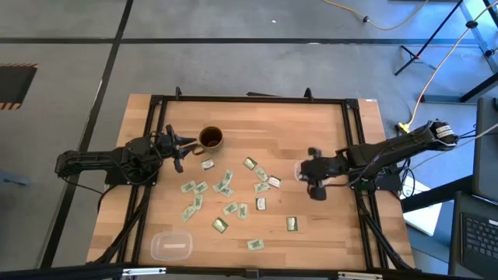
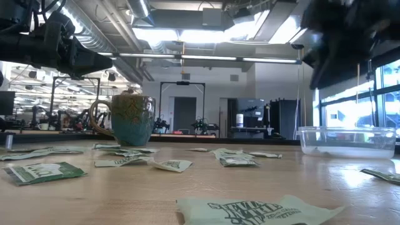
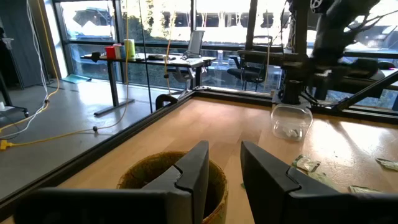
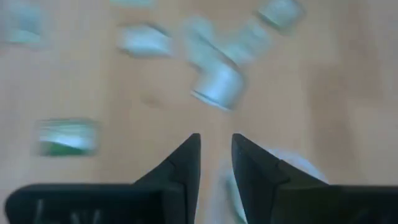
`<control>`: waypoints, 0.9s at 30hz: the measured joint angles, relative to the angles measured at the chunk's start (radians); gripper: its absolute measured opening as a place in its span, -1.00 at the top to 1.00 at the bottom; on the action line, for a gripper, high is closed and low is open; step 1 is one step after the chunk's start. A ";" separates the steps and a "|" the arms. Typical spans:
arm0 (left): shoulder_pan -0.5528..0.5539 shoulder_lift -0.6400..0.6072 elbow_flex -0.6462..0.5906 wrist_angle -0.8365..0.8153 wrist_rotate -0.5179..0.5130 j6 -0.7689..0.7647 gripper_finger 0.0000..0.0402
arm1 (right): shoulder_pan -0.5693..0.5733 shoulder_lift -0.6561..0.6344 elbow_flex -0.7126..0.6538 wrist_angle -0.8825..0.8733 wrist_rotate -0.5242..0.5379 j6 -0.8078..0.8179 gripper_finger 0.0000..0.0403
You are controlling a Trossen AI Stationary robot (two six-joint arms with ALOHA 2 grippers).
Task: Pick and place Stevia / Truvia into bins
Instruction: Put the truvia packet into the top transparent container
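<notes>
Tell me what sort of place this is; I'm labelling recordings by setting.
Probably a robotics lab or workshop: exposed ceiling ducts, a concrete floor with a trailing yellow cable, and desks beside large windows beyond the wooden table.

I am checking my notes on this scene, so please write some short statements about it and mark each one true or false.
1. The brown mug stands near the left gripper. True.
2. All sachets lie inside the bins. False: most lie scattered on the table.
3. One clear bin sits near the table's front edge. True.
4. The right gripper hangs over the mug. False: it is by the other bin, far from the mug.
5. The mug lies on its side. False: it stands upright.
</notes>
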 joint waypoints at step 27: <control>0.000 0.000 0.000 0.000 -0.001 0.018 0.56 | 0.312 0.413 -0.006 0.389 -0.131 -0.039 0.54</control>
